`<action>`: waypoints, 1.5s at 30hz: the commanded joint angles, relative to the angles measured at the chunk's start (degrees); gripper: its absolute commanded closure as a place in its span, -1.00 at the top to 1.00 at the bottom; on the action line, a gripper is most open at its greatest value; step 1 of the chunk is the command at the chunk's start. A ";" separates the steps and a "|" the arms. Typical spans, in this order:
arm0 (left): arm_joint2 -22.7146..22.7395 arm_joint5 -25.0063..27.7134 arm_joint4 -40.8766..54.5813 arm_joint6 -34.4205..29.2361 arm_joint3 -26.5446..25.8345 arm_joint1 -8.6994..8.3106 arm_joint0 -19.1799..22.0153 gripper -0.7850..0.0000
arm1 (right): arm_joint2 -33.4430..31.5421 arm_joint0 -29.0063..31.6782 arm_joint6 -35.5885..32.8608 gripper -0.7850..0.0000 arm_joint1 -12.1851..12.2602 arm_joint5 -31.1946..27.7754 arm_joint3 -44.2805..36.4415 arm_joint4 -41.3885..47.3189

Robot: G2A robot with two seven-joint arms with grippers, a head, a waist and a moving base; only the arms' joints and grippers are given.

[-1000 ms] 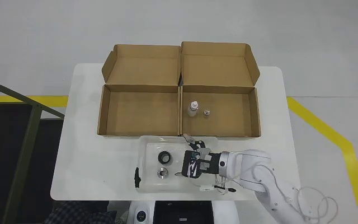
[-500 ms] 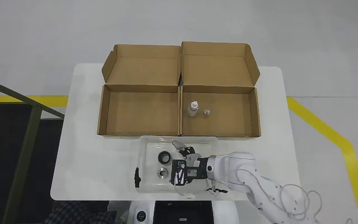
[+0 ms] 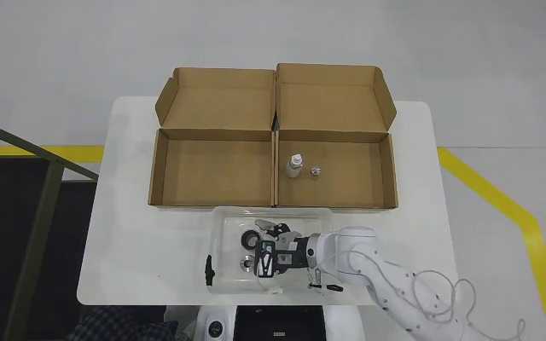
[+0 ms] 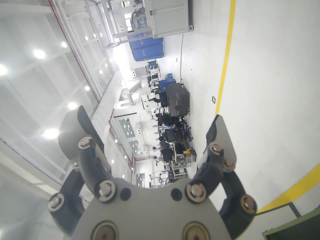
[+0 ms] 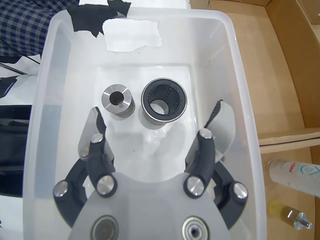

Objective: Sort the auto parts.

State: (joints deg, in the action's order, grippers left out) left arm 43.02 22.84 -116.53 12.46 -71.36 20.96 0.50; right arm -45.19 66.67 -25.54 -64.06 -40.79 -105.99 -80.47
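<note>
A clear plastic bin [image 5: 140, 13] holds two parts side by side: a black linear bearing with a steel rim [image 5: 163, 102] and a smaller silver bushing [image 5: 117, 99]. My right gripper [image 5: 158, 109] hangs open well above the bin floor, its fingers spread wider than both parts, and nothing is held. From above, the same gripper [image 3: 259, 249] is over the bin [image 3: 223, 223] beside the bearing [image 3: 251, 238] and the bushing [image 3: 247, 262]. My left gripper [image 4: 150, 117] is open and empty, facing out into the room.
Two open cardboard boxes stand behind the bin. The left box [image 3: 213, 170] holds nothing; the right box [image 3: 375, 170] holds a white bottle [image 3: 294, 164] and a small threaded part [image 3: 315, 171]. Black tape [image 3: 207, 271] sticks to the bin's near-left end.
My right arm has slid left along the bin, bringing its open gripper up to the bearing and the bushing. The parts have not moved.
</note>
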 commanded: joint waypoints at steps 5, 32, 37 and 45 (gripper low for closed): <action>0.00 0.00 0.00 0.00 0.00 0.00 0.00 1.00 | 0.70 -1.16 -0.72 0.12 -0.29 -0.49 0.98 -0.95; 0.00 0.00 0.00 0.00 0.00 0.00 0.00 1.00 | 4.99 -7.05 -0.03 -0.02 -2.93 -0.32 7.03 0.35; 0.00 0.00 0.00 0.00 0.00 0.00 0.00 1.00 | 5.40 -7.82 0.20 -0.03 -3.35 -0.53 8.39 0.94; 0.00 0.00 0.00 0.00 0.00 0.00 0.00 1.00 | 5.88 -8.70 0.69 -0.29 -3.92 -1.21 9.63 2.25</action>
State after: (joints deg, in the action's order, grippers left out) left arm 43.02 22.84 -116.53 12.46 -71.36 20.96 0.50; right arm -39.32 58.03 -24.90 -67.94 -41.97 -96.46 -78.30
